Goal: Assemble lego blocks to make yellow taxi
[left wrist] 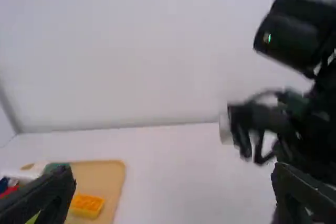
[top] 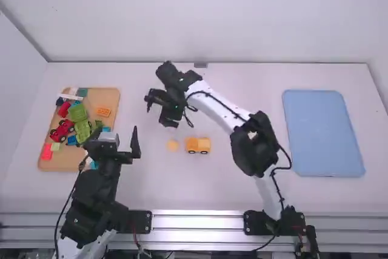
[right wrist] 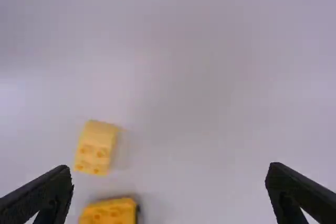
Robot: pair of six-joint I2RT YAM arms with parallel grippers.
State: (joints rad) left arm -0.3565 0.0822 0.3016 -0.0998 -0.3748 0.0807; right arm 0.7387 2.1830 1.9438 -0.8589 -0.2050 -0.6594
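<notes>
"Where is the little car?"

"The yellow toy car with dark wheels (top: 198,145) is near the middle of the white table (top: 151,189). A small yellow plastic block with round bumps (top: 173,145) is just beside it, on the left. They do not touch, so the taxi is in two bits."

"What is the right gripper (top: 157,114) doing?"

"It is up over the table, farther back than the small block. Its arm leans across to the left. Its fingers are wide apart, with nothing between them."

"And the left gripper (top: 114,135)?"

"That one is up by the front right corner of the flat tan tray (top: 110,97). Its fingers are wide too, and it holds nothing."

"What is on the tray?"

"Lots of toys! There is a red toy car (top: 62,130), with green blocks (top: 77,113) right by it. There is an orange-yellow brick with bumps (top: 103,112) near the right side, and a pinkish-red block (top: 46,151) at the front left. Some little blue bits are in there too, but I can't tell what shape they are."

"Anything else?"

"A flat light-blue tray (top: 323,133) lies way over on the right."
</notes>
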